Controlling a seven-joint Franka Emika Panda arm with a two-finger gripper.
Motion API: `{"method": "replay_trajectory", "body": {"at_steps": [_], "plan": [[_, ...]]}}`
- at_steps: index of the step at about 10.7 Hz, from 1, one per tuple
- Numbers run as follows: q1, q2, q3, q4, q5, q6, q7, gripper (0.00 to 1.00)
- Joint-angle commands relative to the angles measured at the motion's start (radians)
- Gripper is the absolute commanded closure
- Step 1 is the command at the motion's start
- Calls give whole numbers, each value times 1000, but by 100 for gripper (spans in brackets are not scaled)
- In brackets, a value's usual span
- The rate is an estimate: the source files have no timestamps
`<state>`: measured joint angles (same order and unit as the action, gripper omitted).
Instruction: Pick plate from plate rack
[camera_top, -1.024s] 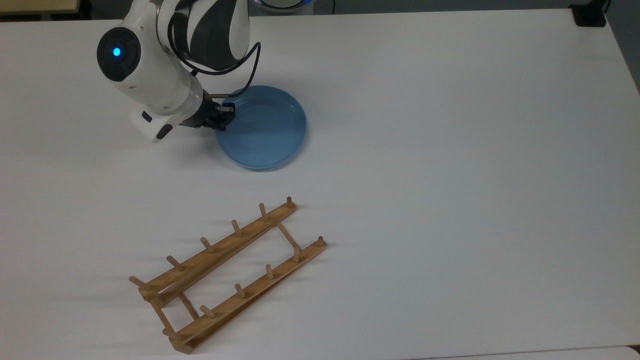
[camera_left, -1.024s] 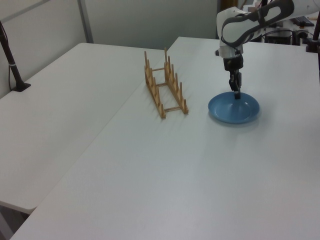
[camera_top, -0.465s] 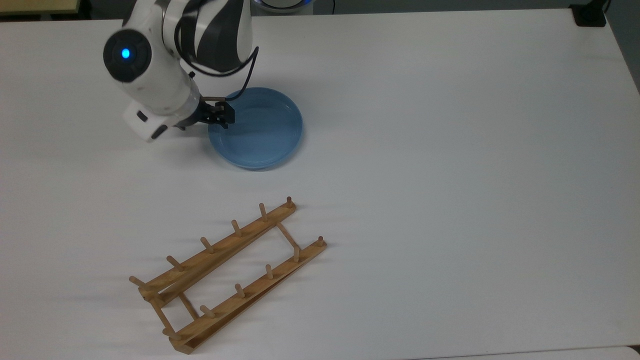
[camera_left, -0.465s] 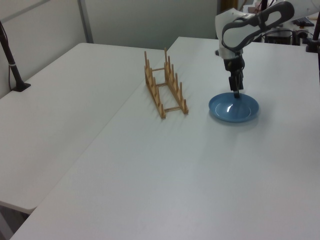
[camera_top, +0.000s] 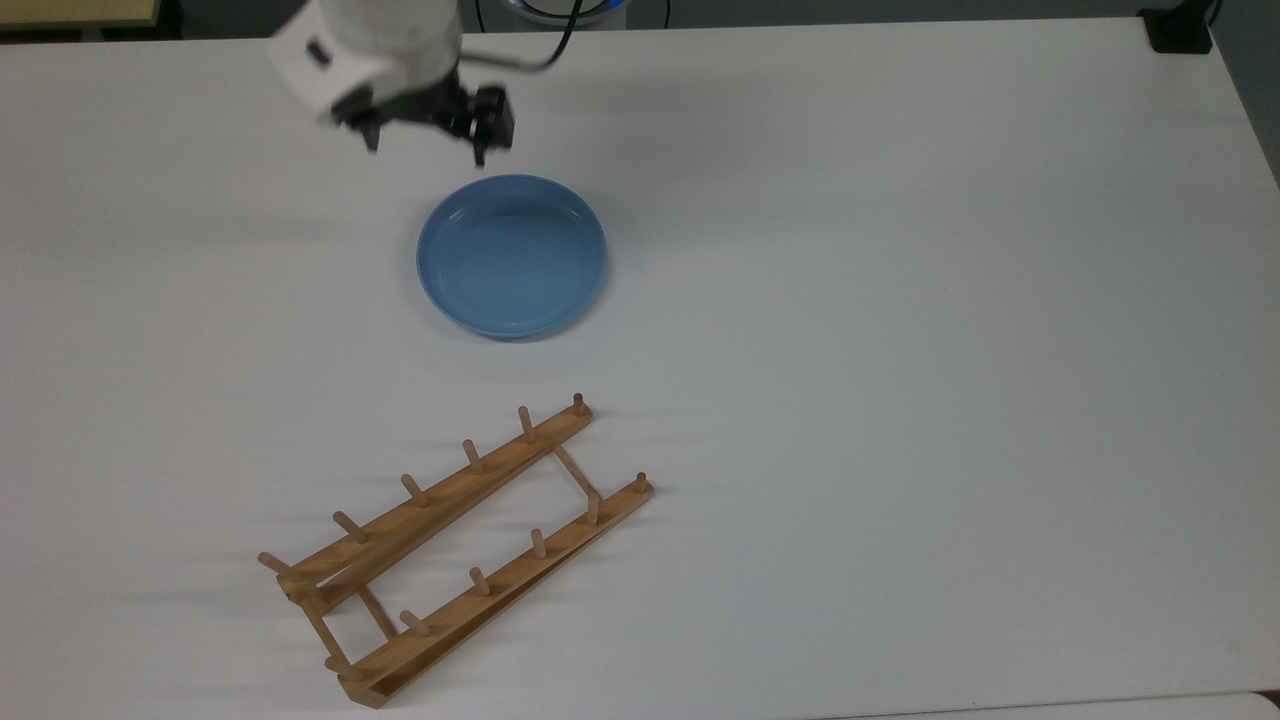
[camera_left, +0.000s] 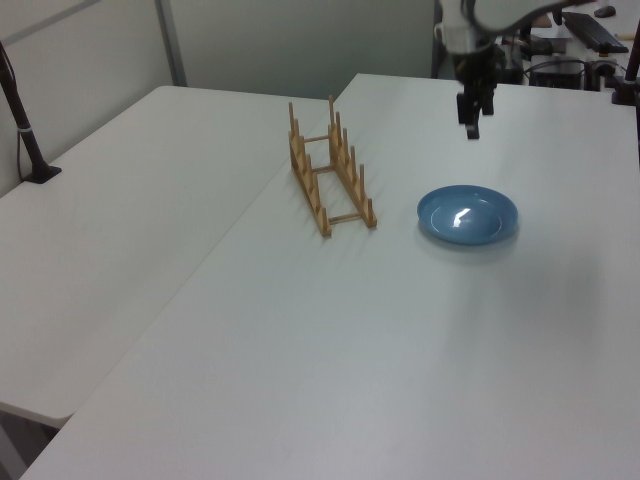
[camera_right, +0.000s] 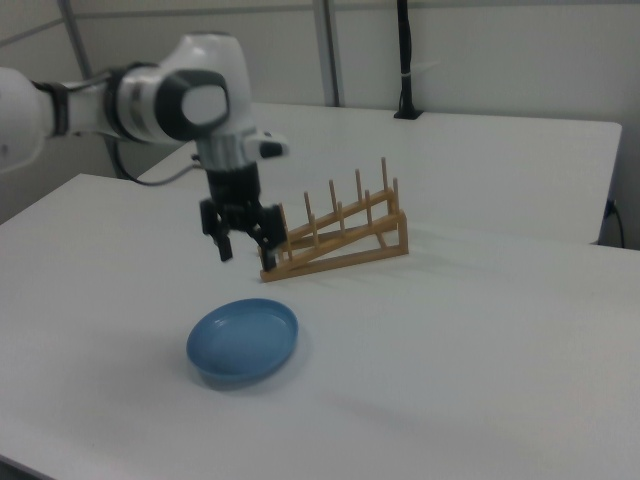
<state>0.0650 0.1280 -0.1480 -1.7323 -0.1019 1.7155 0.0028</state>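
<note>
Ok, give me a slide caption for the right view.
Open gripper hovers above the light-blue plate lying flat on the white table, wooden plate rack standing empty behind.

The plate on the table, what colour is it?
Plain light blue plate, clearest in the top view.

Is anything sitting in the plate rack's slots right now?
No. The plate rack holds nothing between its pegs. The plate lies flat on the table, apart from it, with the open gripper raised beyond it.

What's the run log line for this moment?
pincer: open, empty, raised above table | plate: flat on table, apart from rack | rack: no plate in it
</note>
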Motion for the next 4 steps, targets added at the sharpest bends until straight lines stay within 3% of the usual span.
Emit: {"method": "replay_trajectory", "body": {"at_steps": [1,4], "plan": [[-2,-120,5,-32,-9,-42,32,0],[-4,-120,5,-33,11,-51,34,0]]}}
